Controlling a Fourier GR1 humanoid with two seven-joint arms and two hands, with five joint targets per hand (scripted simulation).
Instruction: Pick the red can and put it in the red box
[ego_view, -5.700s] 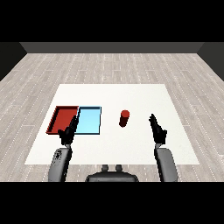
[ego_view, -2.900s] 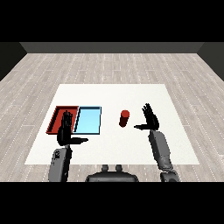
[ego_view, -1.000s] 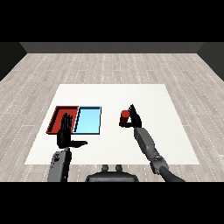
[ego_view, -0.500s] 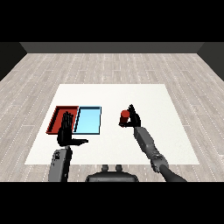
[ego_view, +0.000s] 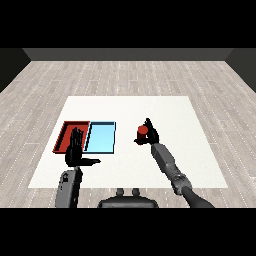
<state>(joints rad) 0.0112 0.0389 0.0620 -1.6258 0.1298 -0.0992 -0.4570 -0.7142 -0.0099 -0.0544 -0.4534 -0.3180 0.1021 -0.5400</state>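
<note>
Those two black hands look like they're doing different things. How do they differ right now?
The right hand is curled round the red can, while the left hand holds nothing, its fingers straight and thumb stuck out sideways. The right hand is out to the right of the blue tray; the left hand is near the front of the red tray. Both are black, on grey forearms.

One head-height view looks down, forward over the table (ego_view: 200, 115).
</note>
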